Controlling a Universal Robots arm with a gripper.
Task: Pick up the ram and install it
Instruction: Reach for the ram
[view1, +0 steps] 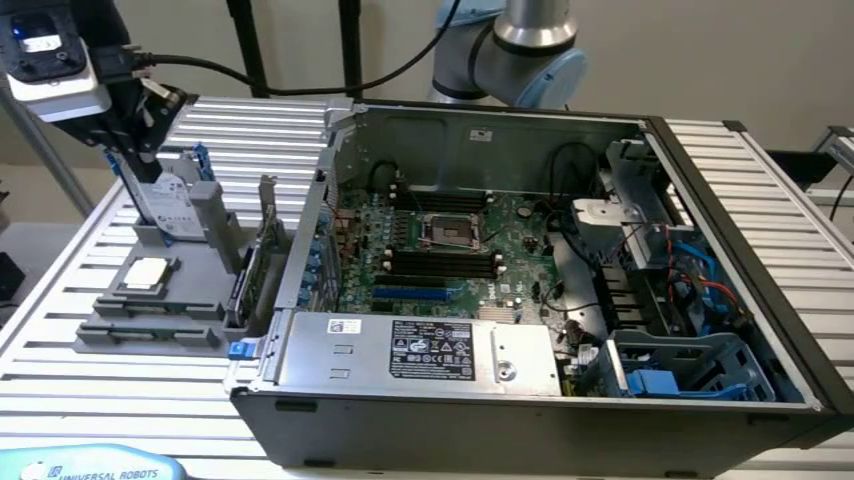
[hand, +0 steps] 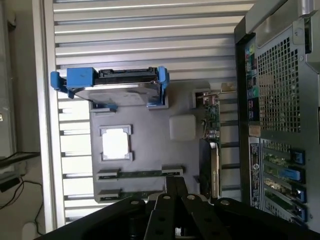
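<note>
Hanging over a grey holder (hand: 150, 150) on the slatted bench (view1: 120, 400), the claw (hand: 171, 184) has its fingers pressed together and carries nothing. In the wrist view its tips show close to the ram (hand: 140, 173), which stands upright in a groove of the holder. A second stick (hand: 131, 194) stands in the groove beside it, and neither is lifted.

A clean pick likely means spreading the fingers, setting them across the stick's thin width near its middle, and lifting straight up. That way the stick should not bind in the groove or drag its neighbour.

Further along the holder sits a square silver processor (hand: 116, 144), then a drive (hand: 120, 92) in a blue caddy at the far end. An upright card (hand: 212, 150) with a metal bracket stands at the holder's edge, between it and the open case (view1: 534, 430). It looks like the obstacle to clear. Inside the case, the black slots (view1: 441, 262) on the board appear empty.
</note>
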